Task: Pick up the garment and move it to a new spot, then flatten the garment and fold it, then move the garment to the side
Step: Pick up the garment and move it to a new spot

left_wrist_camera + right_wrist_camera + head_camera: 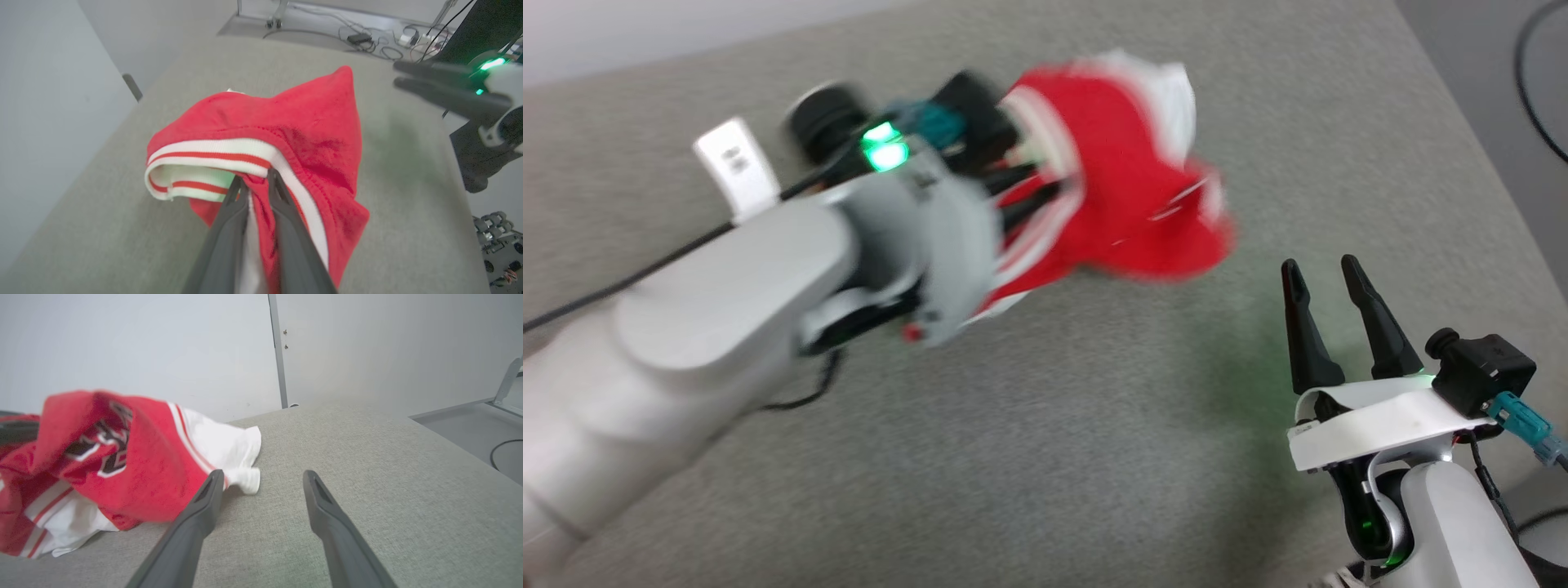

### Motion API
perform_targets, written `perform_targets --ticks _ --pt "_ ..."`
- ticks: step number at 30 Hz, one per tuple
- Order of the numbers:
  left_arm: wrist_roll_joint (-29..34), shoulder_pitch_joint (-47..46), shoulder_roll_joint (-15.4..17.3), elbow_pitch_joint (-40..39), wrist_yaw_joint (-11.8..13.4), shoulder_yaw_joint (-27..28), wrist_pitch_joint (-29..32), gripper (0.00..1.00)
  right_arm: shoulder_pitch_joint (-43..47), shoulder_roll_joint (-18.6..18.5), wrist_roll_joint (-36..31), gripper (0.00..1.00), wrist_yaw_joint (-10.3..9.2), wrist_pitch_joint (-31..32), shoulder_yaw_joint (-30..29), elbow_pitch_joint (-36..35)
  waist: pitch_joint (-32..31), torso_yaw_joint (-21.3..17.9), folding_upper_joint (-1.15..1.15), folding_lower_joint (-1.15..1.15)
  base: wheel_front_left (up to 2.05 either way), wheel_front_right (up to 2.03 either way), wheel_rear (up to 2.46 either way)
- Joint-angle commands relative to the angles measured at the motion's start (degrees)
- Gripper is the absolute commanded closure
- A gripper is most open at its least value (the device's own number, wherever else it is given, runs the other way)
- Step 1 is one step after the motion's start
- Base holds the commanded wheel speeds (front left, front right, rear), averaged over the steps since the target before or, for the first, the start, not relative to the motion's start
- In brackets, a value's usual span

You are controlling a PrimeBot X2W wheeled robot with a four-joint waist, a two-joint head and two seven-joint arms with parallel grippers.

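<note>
— Where is the garment [1127, 204]?

— Bunched up towards the far middle of the grey fabric-covered table [1054, 457], with red cloth uppermost and striped trim and a white sleeve showing. The left gripper [255, 177] has its fingers nearly together, pinching the striped trim and the red cloth behind it. The head view is blurred there.

— And the other arm?

— The right gripper [1320, 263] is spread wide with nothing in it, near the table's right side. In its own wrist view one finger overlaps the red cloth, and I cannot tell whether it touches.

— How much room is there?

— Plenty. Bare table runs from the garment to the near side, and rightward to the right edge. The far edge is near the garment, against a pale wall [122, 343].

— What's around the table?

— Beyond the right edge there is darker floor [1462, 49] with a black cable [1521, 73]. The left wrist view shows tangled cords [367, 41] on the floor past the edge it faces.

— Anything in the way?

— The pale left forearm [711, 327] lies across the table's left half, and the right gripper stands in the bare stretch to the right.
</note>
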Motion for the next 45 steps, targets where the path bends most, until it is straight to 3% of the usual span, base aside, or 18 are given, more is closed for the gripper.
perform_targets --ticks 1,9,20,25,26,27,29,36,45 --pt "0.1 0.8 1.5 1.0 0.1 0.2 0.6 1.00 -0.1 0.2 0.3 0.00 -0.04 -0.3 0.2 -0.3 3.7 -4.3 0.00 0.00 0.00 0.00 0.00" --pt "3.4 5.3 5.8 6.4 0.1 0.1 7.3 1.00 0.4 0.2 0.8 0.00 -0.04 -0.3 0.2 -0.5 3.2 -4.6 0.00 0.00 0.00 0.00 0.00" --pt "7.1 8.1 3.8 12.1 0.2 -1.0 19.2 1.00 0.4 0.1 2.5 0.00 -0.04 -0.3 1.7 -2.5 6.2 -6.3 0.00 0.00 0.00 0.00 0.00" --pt "6.9 9.1 3.6 12.4 0.2 -1.3 19.5 1.00 0.6 0.1 2.5 0.00 -0.04 -0.3 1.3 -2.6 6.4 -6.5 0.00 0.00 0.00 0.00 0.00" --pt "6.8 9.1 3.5 12.4 0.2 -1.3 18.6 0.91 0.7 0.1 2.0 0.00 -0.04 -0.3 1.0 -2.4 6.2 -6.2 0.00 0.00 0.00 0.00 0.00" --pt "6.6 8.9 3.3 12.5 0.2 -1.2 17.4 0.65 0.7 0.1 1.5 0.00 -0.04 -0.3 0.9 -2.2 5.8 -5.7 0.00 0.00 0.00 0.00 0.00" --pt "5.6 8.4 2.4 13.1 0.2 -1.1 14.6 0.00 0.5 0.1 0.3 0.00 -0.04 -0.3 0.5 -1.8 4.6 -4.2 0.00 0.00 0.00 0.00 0.00" --pt "-1.3 6.6 -0.9 14.1 0.1 -0.3 3.1 0.00 -0.5 0.1 -6.3 0.00 -0.04 -0.3 -0.9 0.3 -1.4 4.0 0.00 0.00 0.00 0.00 0.00" --pt "-14.0 12.2 -0.9 14.7 0.1 1.2 -13.3 0.00 1.4 0.0 -14.2 0.00 -0.04 -0.3 -2.9 5.0 -10.4 15.7 0.00 0.00 0.00 0.00 0.00"
